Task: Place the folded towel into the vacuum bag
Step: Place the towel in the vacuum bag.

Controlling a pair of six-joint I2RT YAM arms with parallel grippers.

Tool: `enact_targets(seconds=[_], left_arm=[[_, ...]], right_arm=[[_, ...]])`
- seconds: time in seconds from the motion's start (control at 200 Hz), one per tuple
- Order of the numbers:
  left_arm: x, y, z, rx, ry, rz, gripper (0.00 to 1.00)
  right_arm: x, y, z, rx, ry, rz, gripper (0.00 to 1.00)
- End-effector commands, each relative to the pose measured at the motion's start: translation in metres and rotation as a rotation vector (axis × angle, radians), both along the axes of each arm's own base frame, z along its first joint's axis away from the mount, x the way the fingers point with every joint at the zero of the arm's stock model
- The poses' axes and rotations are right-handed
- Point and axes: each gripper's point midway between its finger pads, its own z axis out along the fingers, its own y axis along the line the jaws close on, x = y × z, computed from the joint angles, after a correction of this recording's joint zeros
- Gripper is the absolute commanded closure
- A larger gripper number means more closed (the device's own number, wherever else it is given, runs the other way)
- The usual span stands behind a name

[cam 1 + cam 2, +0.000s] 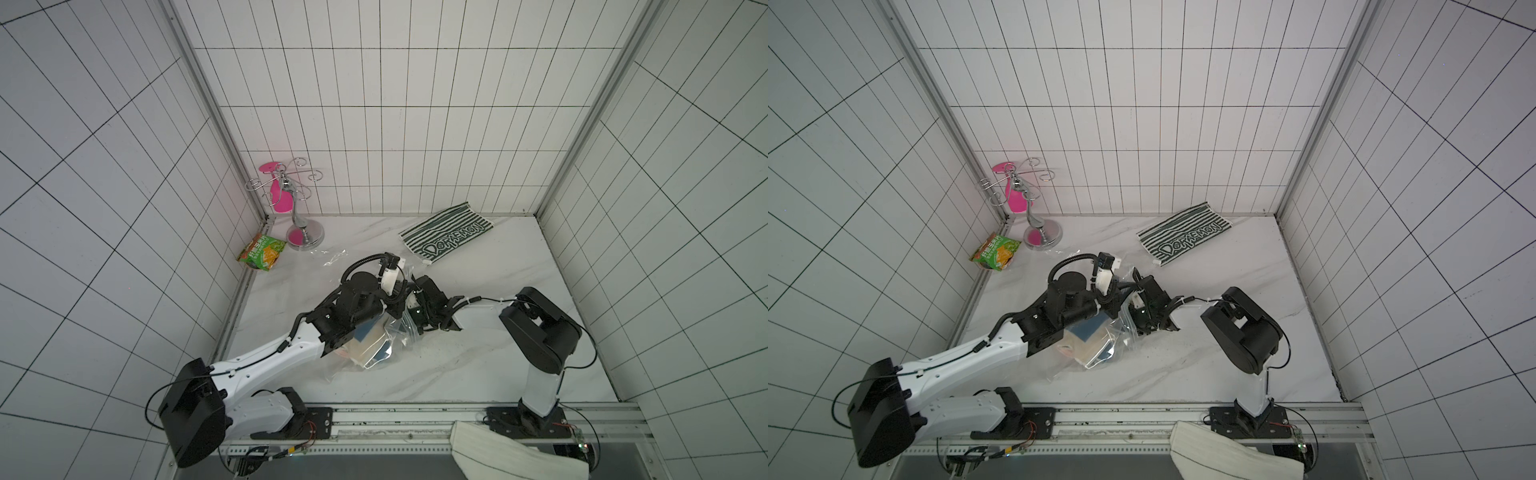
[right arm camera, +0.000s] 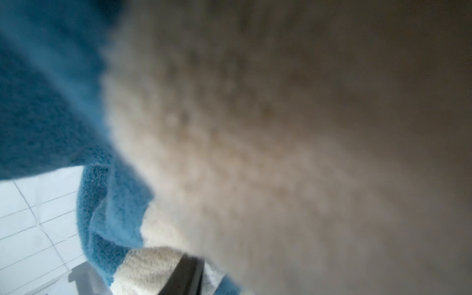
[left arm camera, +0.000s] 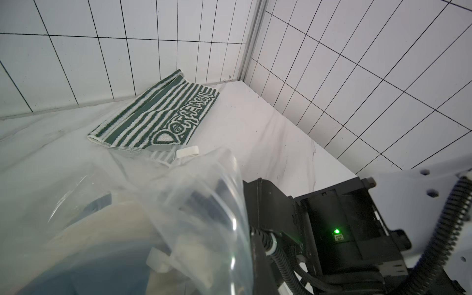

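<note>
The left hand [image 1: 402, 291] is closed at the vacuum bag [image 1: 345, 370] mouth, grasp unconfirmed; the right hand [image 1: 415, 322] is inside against the folded towel [image 1: 365, 340], partly open.

Three walls close the cell: a back wall [image 1: 395, 124] and two side walls [image 1: 104, 166], all covered with white oblong tiles and thin dark joints. In each back corner stands a grey metal post [image 1: 218, 120]. The tabletop [image 1: 478, 365] is white with faint grey marble veins. Along its near edge runs a metal rail [image 1: 415, 415]. The light is even and cool, and shadows are soft.
</note>
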Motion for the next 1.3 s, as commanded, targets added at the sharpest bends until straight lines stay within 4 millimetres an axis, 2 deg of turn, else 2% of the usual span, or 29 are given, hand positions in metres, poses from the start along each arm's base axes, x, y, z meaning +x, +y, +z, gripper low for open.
enact_targets(seconds=[0.0, 0.23, 0.435, 0.605, 0.67, 0.79, 0.895, 1.04, 1.15, 1.2, 1.295], left_arm=[[0.002, -0.003, 0.017, -0.030, -0.046, -0.003, 1.00], [0.004, 0.000, 0.018, -0.030, -0.044, 0.015, 1.00], [0.003, 0.002, 0.027, -0.041, -0.048, 0.015, 1.00], [0.000, 0.004, 0.029, -0.036, -0.044, 0.015, 1.00], [-0.002, 0.002, 0.027, -0.037, -0.034, -0.001, 1.00], [-0.008, -0.004, 0.019, -0.043, 0.000, -0.045, 1.00], [-0.014, -0.005, 0.016, -0.057, 0.021, -0.067, 1.00], [-0.020, -0.004, 0.028, -0.104, 0.010, -0.088, 1.00], [-0.018, 0.004, 0.039, -0.114, -0.003, -0.072, 1.00], [-0.017, 0.008, 0.040, -0.110, -0.001, -0.069, 1.00], [-0.013, 0.015, 0.038, -0.105, 0.004, -0.050, 1.00]], right_arm=[[-0.008, -0.018, -0.015, -0.091, 0.059, -0.021, 0.65], [-0.023, -0.059, 0.025, -0.097, 0.018, -0.030, 0.63], [-0.029, -0.093, 0.037, -0.207, -0.035, -0.003, 0.54], [-0.020, -0.111, 0.053, -0.247, -0.084, -0.050, 0.52], [-0.016, -0.102, 0.061, -0.203, -0.096, -0.055, 0.56], [-0.006, -0.067, 0.081, -0.066, -0.151, -0.071, 0.63], [0.018, -0.042, 0.101, 0.053, -0.190, -0.136, 0.63], [0.058, -0.022, 0.145, 0.308, -0.269, -0.238, 0.62], [0.065, -0.012, 0.172, 0.402, -0.313, -0.214, 0.62], [0.065, -0.008, 0.174, 0.418, -0.307, -0.195, 0.62], [0.068, 0.004, 0.152, 0.429, -0.245, -0.169, 0.62]])
